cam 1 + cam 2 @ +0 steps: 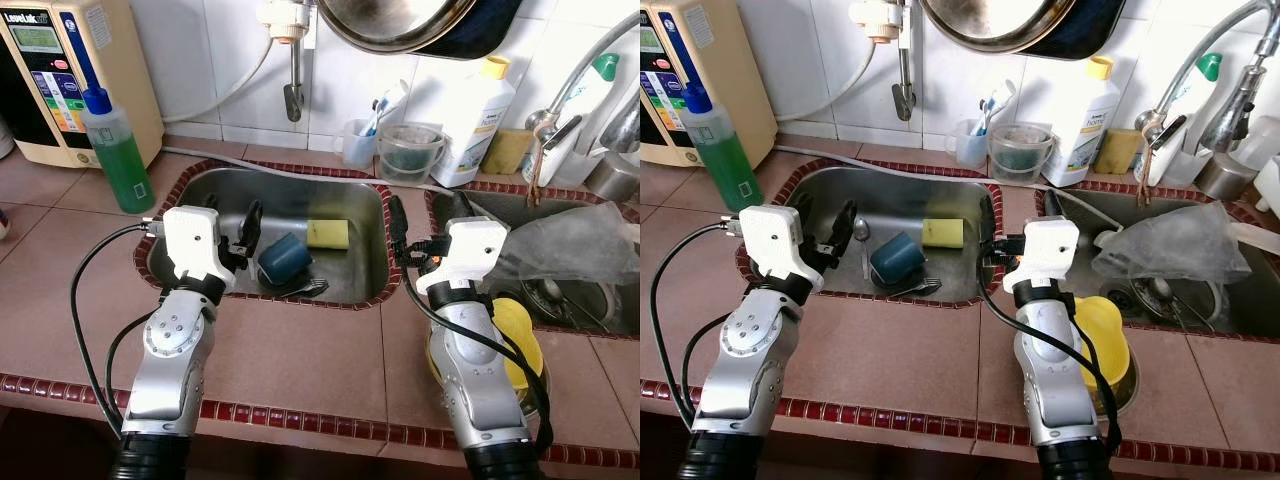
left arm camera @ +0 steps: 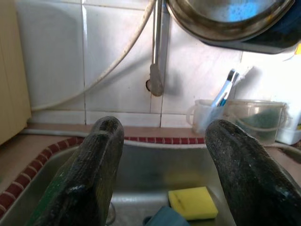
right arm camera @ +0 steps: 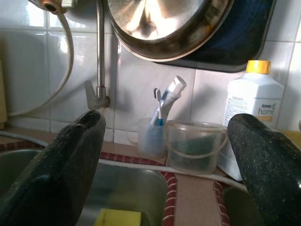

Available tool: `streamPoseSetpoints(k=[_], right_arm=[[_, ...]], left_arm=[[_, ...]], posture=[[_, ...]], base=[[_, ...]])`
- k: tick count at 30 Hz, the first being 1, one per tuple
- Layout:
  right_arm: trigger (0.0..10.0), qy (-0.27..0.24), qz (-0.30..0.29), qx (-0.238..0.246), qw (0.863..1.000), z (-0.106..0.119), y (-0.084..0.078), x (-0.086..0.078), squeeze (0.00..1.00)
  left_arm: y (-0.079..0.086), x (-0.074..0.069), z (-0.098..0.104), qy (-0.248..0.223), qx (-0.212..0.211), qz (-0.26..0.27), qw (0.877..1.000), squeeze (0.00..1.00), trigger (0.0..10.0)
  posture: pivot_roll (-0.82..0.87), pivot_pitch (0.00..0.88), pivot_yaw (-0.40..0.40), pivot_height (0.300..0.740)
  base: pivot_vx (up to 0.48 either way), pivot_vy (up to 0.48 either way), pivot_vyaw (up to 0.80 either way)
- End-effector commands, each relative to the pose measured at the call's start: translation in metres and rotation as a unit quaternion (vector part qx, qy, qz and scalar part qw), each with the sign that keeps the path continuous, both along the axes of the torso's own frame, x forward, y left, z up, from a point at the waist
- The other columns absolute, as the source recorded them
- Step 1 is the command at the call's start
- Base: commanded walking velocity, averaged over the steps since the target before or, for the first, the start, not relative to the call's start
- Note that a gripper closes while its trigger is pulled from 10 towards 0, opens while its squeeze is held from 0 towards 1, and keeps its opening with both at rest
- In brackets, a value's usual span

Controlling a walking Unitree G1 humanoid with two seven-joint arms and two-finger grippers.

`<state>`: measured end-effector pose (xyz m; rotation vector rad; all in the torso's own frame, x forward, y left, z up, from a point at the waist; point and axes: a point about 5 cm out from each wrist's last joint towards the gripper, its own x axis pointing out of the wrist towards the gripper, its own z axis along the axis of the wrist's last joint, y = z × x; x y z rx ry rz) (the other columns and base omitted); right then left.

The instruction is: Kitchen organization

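Counter: brown tiles with a red-brick trim, two steel sinks set into it, white wall tiles behind.
Left sink (image 1: pixel 360 262): holds a blue cup (image 1: pixel 284 259) lying on its side near the front edge, a yellow sponge (image 1: pixel 328 233) just beside it toward the back right corner, a spoon (image 1: pixel 861 240) lying flat in the left part, and a dark utensil at the front edge (too small to name).
Left gripper (image 1: pixel 236 235): over the left edge of the left sink, fingers spread wide with nothing between them; the cup lies just to its right, apart from it.
Right gripper (image 1: pixel 428 226): over the strip of counter between the two sinks, fingers parted wide and empty.
Right sink (image 1: pixel 1240 320): a crumpled clear bag (image 1: pixel 1180 243) lies across it, with cutlery at the bottom.
Front right edge: a yellow dish (image 1: pixel 1108 335) in a metal bowl, partly hidden by the right arm.
Back edge: green bottle (image 1: pixel 117 150) at the back left, beside a beige appliance (image 1: pixel 50 75); a tumbler with toothbrushes (image 3: pixel 151 136), a clear tub (image 3: pixel 194 147) and a white bottle (image 3: pixel 251 115) stand in a row behind the sinks.
Wall: a tap (image 2: pixel 154 80) above the left sink, and a steel pan (image 3: pixel 164 26) hanging higher up.
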<state>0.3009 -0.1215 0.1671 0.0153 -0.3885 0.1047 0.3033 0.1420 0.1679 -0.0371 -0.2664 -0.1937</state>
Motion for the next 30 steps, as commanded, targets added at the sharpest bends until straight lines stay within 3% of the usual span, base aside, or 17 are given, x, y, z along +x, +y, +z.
streamPoseSetpoints(k=[1,16,30], right_arm=[[10.0,-0.012,0.002,-0.002,1.0,0.0075,-0.0005,0.0017,0.0],[10.0,-0.008,0.012,-0.008,1.0,0.0061,0.001,0.0005,0.0],[10.0,-0.006,0.013,-0.006,1.0,0.0052,0.0021,-0.0007,0.0]], left_arm=[[-0.0014,-0.0011,0.0024,-0.004,0.005,-0.003,1.0,0.0,10.0],[-0.0024,-0.006,0.003,-0.002,0.003,-0.009,1.0,0.0,10.0],[-0.0025,-0.0065,0.0034,0.001,0.007,-0.015,1.0,0.0,10.0]], posture=[[-0.04,0.0,-0.011,0.74],[-0.04,0.0,-0.022,0.74],[-0.04,0.0,-0.015,0.74]], base=[[0.0,0.0,0.0],[0.0,0.0,0.0],[-0.267,0.0,0.0]])
